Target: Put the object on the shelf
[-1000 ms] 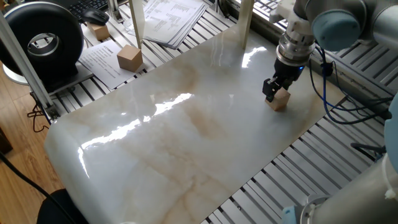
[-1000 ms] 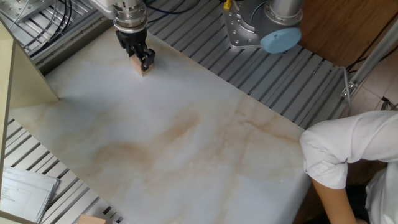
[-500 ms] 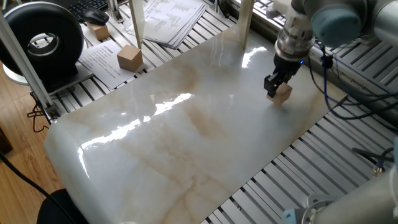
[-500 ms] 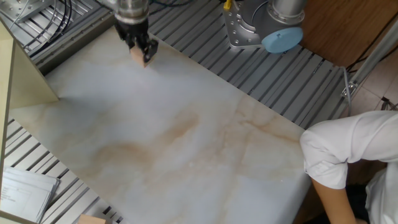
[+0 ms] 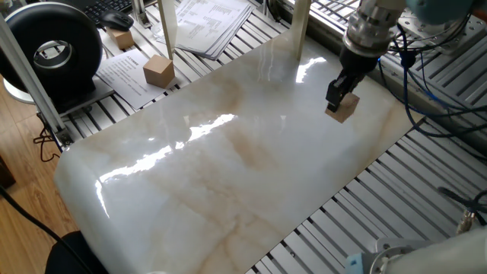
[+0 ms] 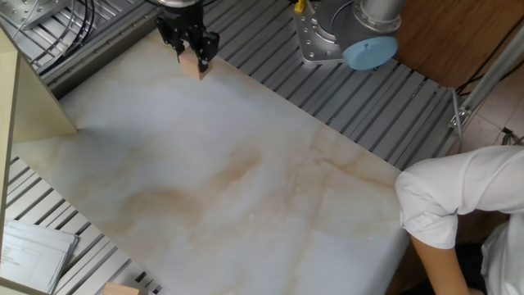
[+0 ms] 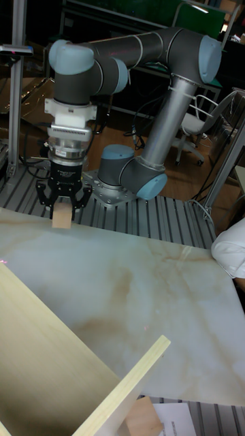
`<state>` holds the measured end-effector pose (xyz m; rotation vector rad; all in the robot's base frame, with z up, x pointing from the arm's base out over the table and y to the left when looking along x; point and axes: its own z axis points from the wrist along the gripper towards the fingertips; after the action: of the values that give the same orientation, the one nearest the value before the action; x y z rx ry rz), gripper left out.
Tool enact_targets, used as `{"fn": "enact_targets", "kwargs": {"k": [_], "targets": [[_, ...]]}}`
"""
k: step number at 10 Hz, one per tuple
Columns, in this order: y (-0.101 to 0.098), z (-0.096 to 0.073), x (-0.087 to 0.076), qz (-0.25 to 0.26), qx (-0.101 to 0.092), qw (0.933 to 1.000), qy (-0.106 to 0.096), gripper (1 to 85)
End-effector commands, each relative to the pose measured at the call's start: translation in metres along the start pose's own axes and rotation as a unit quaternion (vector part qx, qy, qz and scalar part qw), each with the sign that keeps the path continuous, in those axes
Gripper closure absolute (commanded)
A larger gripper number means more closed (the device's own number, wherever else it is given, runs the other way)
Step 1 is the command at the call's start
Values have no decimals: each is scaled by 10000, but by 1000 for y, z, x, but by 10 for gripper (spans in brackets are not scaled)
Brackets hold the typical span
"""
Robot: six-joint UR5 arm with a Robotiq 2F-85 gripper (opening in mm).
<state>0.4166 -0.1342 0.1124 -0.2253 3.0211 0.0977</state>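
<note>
The black two-finger claw (image 5: 340,97) is clamped on the small light-brown wooden cube (image 5: 342,109), holding it clear of the pale marble table (image 5: 228,167) near its far right edge, presumably so it can travel toward the pale wooden shelf (image 7: 41,354).

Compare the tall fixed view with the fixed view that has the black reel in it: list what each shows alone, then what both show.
Only the tall view shows the whole arm down to its base, a chair behind, and a white sleeve at the right edge.

Only the reel view shows the black reel, a keyboard, a mouse, and a small block near the keyboard.

Both show the hand shut on the cube, the marble table, and a larger tan block.
</note>
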Motion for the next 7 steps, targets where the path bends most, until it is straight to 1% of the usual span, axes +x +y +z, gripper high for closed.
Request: {"fn": "enact_targets", "kwargs": {"k": [1,2,3,4,5,6,7], "targets": [[-10,-22,7,-144,33,9998,-158,843],[-6,-58,18,-134,-16,9999,90,843],[7,-93,23,-80,-132,9995,281,843],[9,-93,20,-137,-178,9995,226,843],[12,-93,13,-114,-232,9996,85,843],[10,-93,1,-151,-178,9996,-139,843],[-9,-72,-6,-266,17,9985,-479,843]]}}
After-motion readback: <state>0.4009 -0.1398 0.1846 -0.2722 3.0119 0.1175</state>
